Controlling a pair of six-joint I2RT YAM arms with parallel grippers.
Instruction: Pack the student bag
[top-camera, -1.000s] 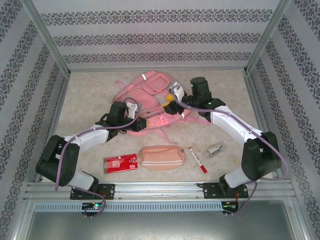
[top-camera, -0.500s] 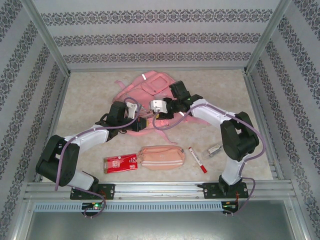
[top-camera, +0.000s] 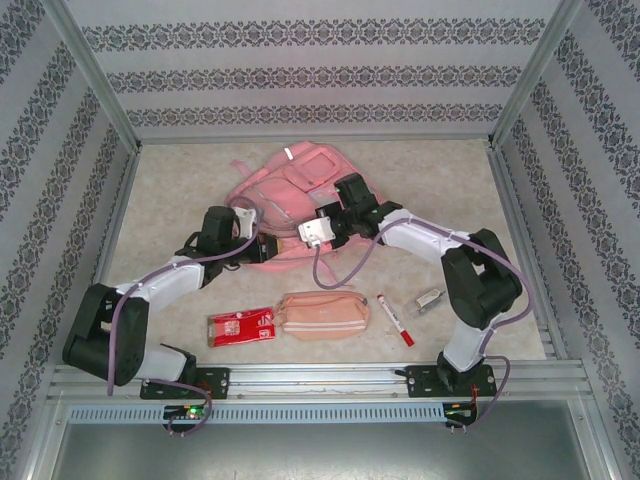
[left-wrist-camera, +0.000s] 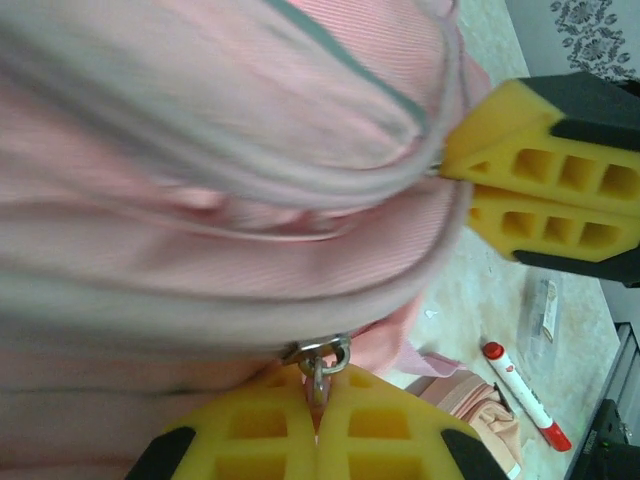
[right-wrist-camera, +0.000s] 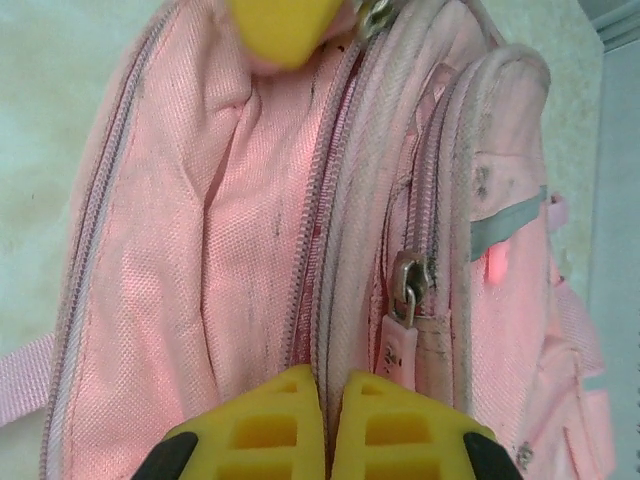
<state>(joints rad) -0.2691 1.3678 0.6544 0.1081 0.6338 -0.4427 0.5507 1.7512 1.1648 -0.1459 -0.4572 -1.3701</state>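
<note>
The student bag (top-camera: 285, 185), a large pink backpack, lies flat at the middle back of the table. My left gripper (top-camera: 262, 246) is at its near edge, shut on the metal zipper pull (left-wrist-camera: 318, 372) of the main compartment. My right gripper (top-camera: 302, 240) is just to the right of it. In the right wrist view the right gripper (right-wrist-camera: 330, 388) is shut on the bag's zip edge (right-wrist-camera: 330, 250), with the bag's pink outer fabric to its left. A front-pocket zipper pull (right-wrist-camera: 403, 300) hangs beside the right fingers. The left wrist view shows the right fingers (left-wrist-camera: 545, 170) pinching the bag's rim.
Near the front edge lie a red packet (top-camera: 241, 326), a small pink pencil pouch (top-camera: 322, 313), a red-capped marker (top-camera: 395, 319) and a small silver item (top-camera: 430, 298). Metal rails and patterned walls border the table on three sides.
The right arm swung left and down onto the bag, and its jaws closed on the zip edge. The left arm drew back to the left, still holding the zipper pull.
</note>
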